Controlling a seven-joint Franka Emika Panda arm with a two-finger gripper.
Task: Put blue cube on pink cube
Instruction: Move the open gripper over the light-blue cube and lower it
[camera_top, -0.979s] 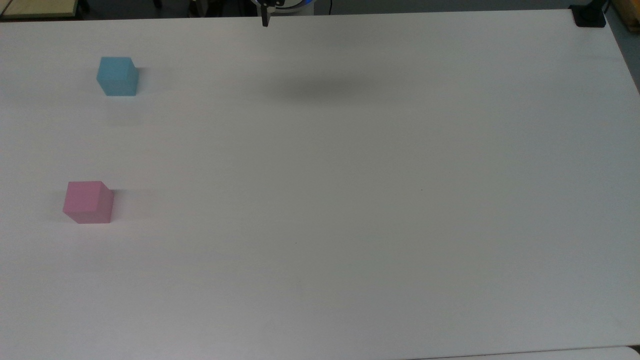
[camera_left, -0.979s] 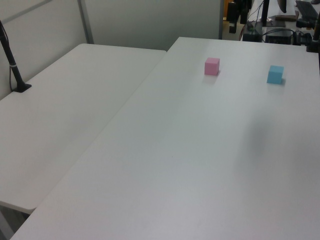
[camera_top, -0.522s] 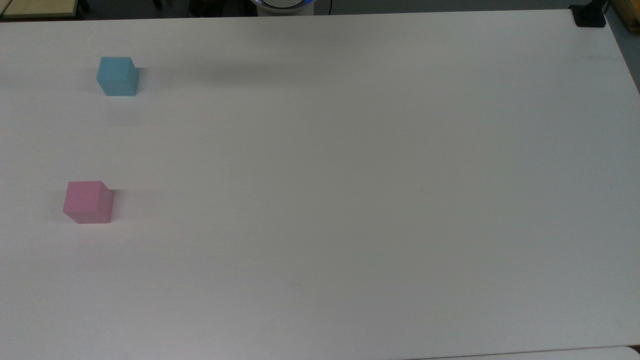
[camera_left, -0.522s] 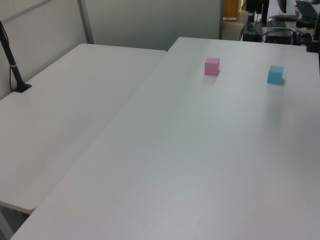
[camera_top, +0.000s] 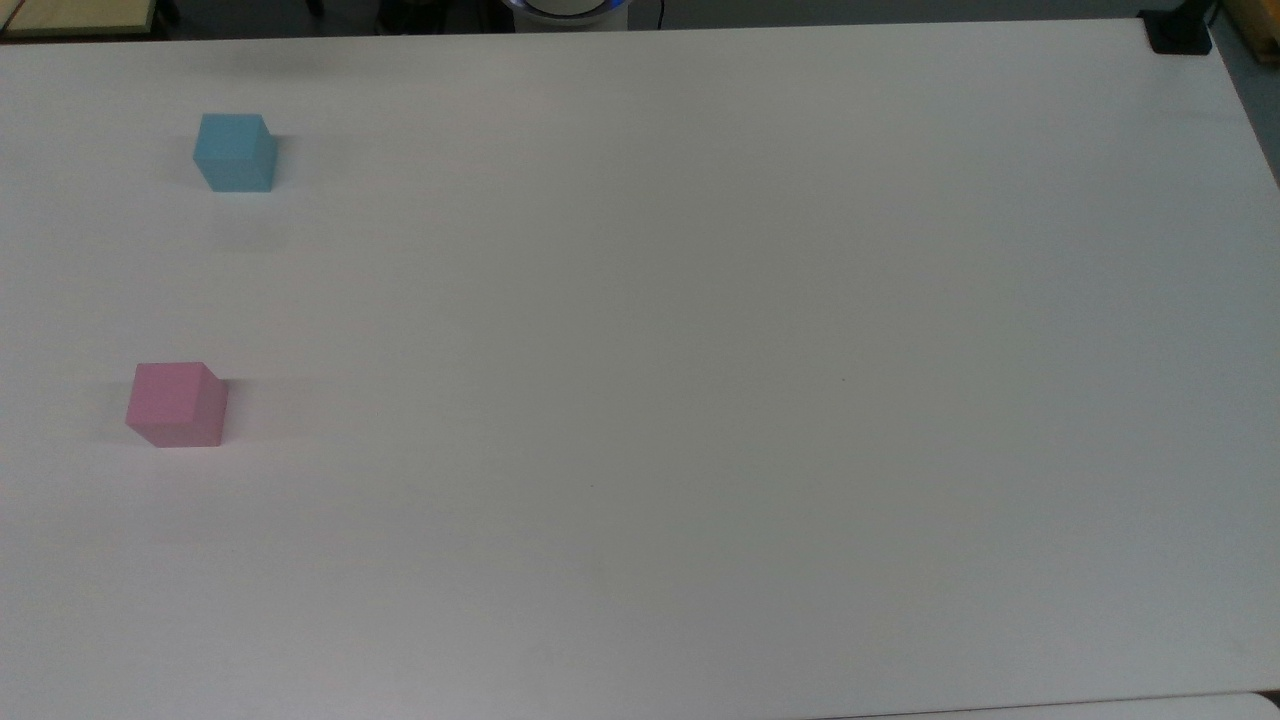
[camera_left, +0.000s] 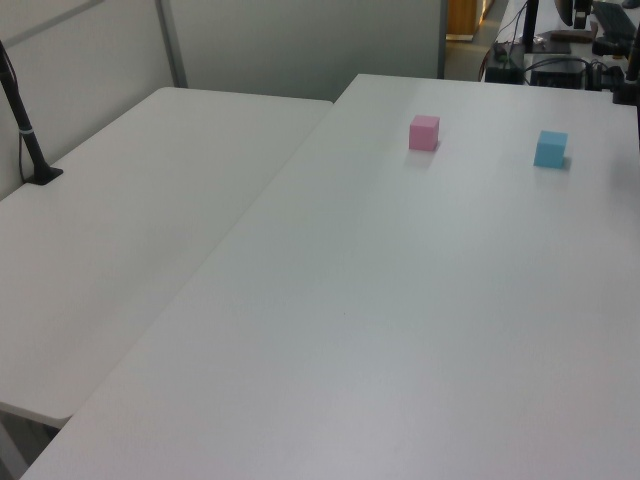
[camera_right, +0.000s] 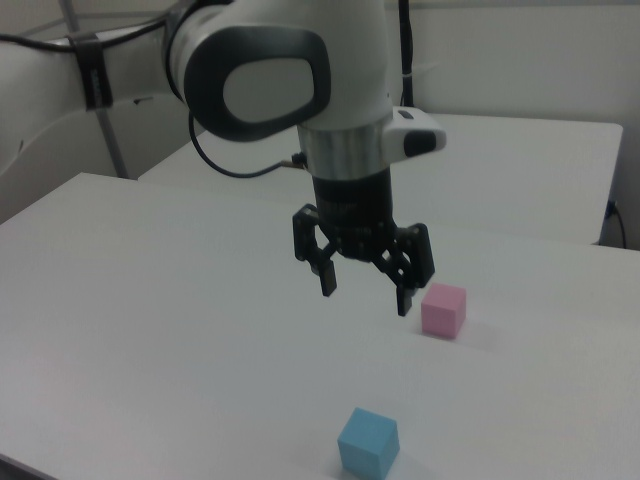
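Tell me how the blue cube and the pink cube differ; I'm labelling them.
The blue cube is sky blue, the pink cube pastel pink. In the top view the blue cube lies nearer the top edge, the pink cube lower. Both look the same size, sit flat on the table, apart and untouched.

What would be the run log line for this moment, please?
phase: approach | claw: open, empty, above table | blue cube: on table, untouched | pink cube: on table, apart | stacked: no
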